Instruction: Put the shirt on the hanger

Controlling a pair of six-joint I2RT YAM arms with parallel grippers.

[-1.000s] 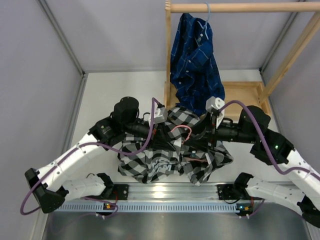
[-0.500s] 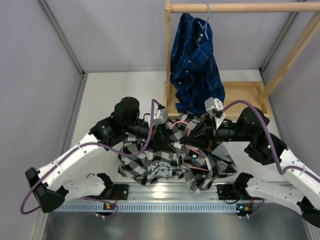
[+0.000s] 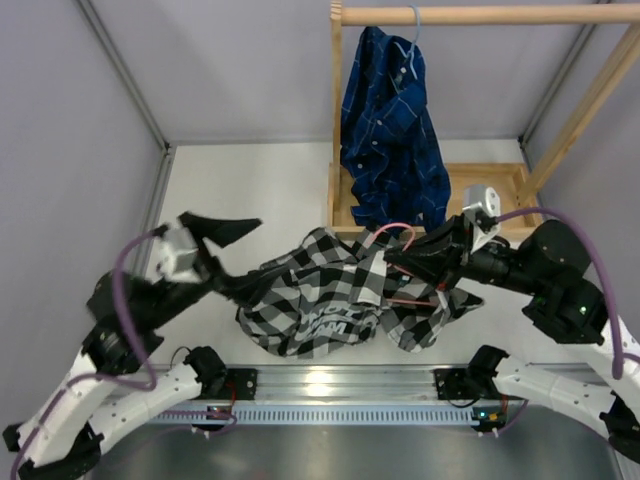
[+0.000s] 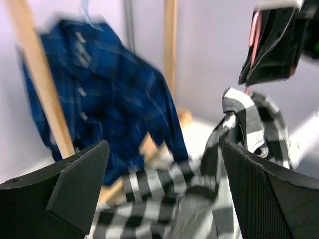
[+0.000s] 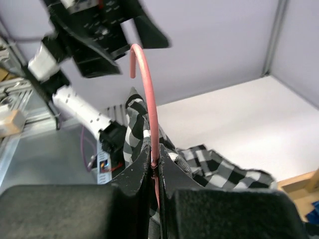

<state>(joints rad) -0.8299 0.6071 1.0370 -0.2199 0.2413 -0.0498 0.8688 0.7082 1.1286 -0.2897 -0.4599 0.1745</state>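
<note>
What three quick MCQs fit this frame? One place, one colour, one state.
1. Where is the blue shirt?
A) hanging on the wooden rack
B) flat on the table
C) in a bin
2. What colour is the hanger in the right gripper?
A) green
B) pink
C) white
3. The left gripper is:
A) shut on cloth
B) shut, empty
C) open, holding nothing

Key:
1 A, it hangs from the top rail.
2 B, pink wire sits between the shut jaws.
3 C, its jaws stand wide apart, with the checked shirt beyond them.
</note>
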